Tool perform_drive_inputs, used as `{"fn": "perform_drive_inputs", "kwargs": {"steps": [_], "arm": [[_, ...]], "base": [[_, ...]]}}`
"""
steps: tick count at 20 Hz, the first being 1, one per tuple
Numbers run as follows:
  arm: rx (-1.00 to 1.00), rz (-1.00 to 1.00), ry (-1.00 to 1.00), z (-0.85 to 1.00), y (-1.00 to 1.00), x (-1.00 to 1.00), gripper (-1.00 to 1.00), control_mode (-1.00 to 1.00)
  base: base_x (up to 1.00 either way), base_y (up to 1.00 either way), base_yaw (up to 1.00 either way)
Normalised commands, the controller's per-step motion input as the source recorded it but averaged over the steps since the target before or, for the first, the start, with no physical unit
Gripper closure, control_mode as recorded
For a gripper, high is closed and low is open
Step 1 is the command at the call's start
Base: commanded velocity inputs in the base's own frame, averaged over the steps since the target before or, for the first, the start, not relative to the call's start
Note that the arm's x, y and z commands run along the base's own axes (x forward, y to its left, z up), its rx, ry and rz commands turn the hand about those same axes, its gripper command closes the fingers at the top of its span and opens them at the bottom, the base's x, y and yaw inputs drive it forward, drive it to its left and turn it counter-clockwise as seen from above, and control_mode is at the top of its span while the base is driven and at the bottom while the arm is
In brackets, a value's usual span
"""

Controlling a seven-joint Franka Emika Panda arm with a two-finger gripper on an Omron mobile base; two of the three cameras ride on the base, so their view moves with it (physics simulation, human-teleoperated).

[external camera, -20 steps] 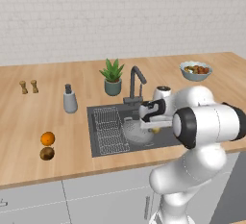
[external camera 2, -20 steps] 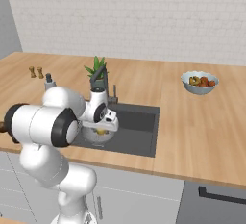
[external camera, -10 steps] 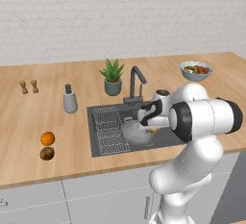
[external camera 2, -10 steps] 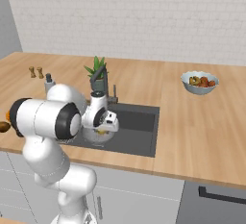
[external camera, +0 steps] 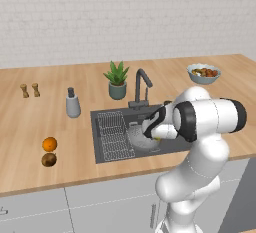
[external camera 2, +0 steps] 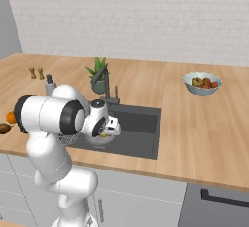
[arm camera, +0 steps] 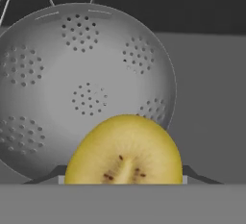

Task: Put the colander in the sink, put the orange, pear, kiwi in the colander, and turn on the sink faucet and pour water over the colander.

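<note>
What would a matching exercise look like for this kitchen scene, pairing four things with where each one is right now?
Things:
1. pear
2. colander
3. orange
4. fruit bowl

Places:
A. on the counter left of the sink, next to the kiwi
B. down in the sink
C. on the counter at the far right, near the wall
D. held between the jaws above the colander

Pairs: 1-D, 2-B, 3-A, 4-C

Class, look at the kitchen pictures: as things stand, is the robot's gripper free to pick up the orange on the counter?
Probably not yet. The gripper already holds the pear over the colander, and the orange lies on the counter well left of the sink.
</note>
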Motion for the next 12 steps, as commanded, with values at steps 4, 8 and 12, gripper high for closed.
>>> {"fn": "perform_drive_inputs", "kwargs": {"steps": [4,8,12], "arm": [[0.00,0.05,0.00,-0.10,0.00,0.00,1.00,-1.00],[0.00,0.04,0.00,-0.01,0.04,0.00,1.00,-1.00],[0.00,0.04,0.00,-0.09,0.10,0.00,1.00,-1.00]], "base": [[0.00,0.00,0.00],[0.00,0.00,0.00],[0.00,0.00,0.00]]}}
